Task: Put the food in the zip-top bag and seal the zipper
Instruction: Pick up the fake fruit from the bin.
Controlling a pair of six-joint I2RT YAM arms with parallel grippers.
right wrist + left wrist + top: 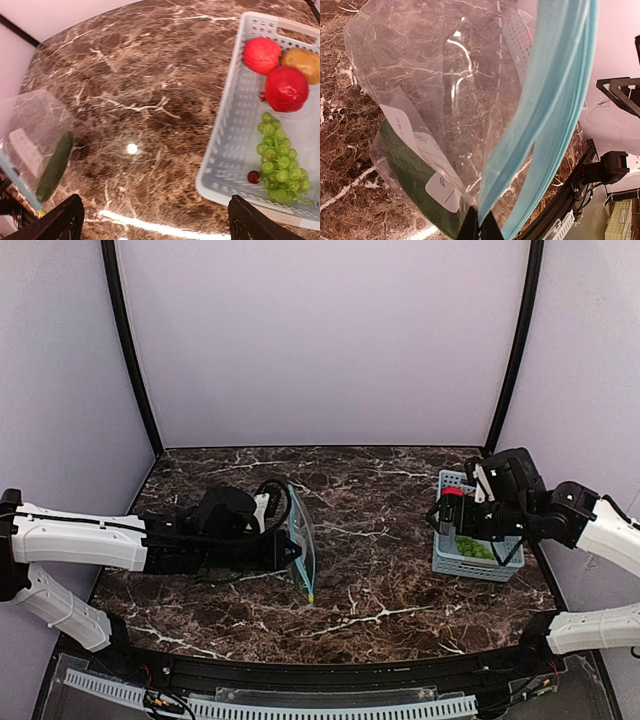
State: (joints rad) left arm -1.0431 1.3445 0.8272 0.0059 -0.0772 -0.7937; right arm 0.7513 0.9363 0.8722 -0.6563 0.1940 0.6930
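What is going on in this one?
The left gripper pinches the zip-top bag at its teal zipper edge and holds it upright on the table, with the strips parted. A dark green item lies inside the bag. The right gripper hovers open and empty by the basket. In the basket are two red fruits, the brown-orange fruit and the grape bunch.

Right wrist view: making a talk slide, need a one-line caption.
Open right gripper hovers over the table between the basket of toy fruit and the zip-top bag.
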